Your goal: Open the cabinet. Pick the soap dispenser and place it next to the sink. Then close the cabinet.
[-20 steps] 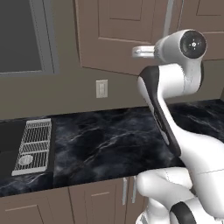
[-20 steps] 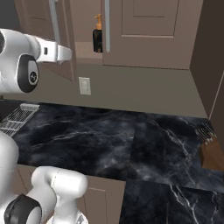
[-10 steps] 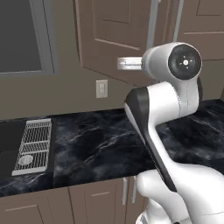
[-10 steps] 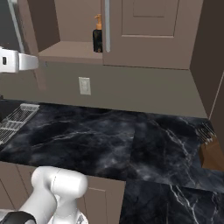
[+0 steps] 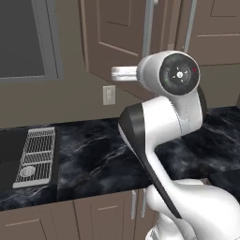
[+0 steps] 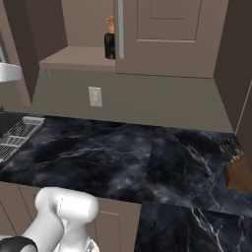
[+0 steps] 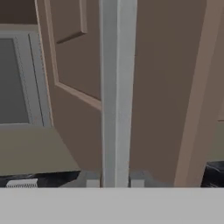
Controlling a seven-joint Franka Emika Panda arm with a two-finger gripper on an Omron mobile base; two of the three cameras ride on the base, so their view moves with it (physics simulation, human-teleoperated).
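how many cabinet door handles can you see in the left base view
2. One silver handle on the swung-open left door, above the arm. The other handle on the closed right door beside it. Their tops are cropped; others may be hidden.

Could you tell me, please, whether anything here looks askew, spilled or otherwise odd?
Nothing looks spilled or damaged. The one irregular thing is the cabinet's left door, swung part-way open as the task requires. The soap dispenser stands upright on the cabinet's floor, and the rack lies flat in the sink.

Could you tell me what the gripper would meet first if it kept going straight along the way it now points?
The gripper is shut on the silver bar handle of the cabinet's open door, so going straight on it would likely press into that door panel right behind the handle.
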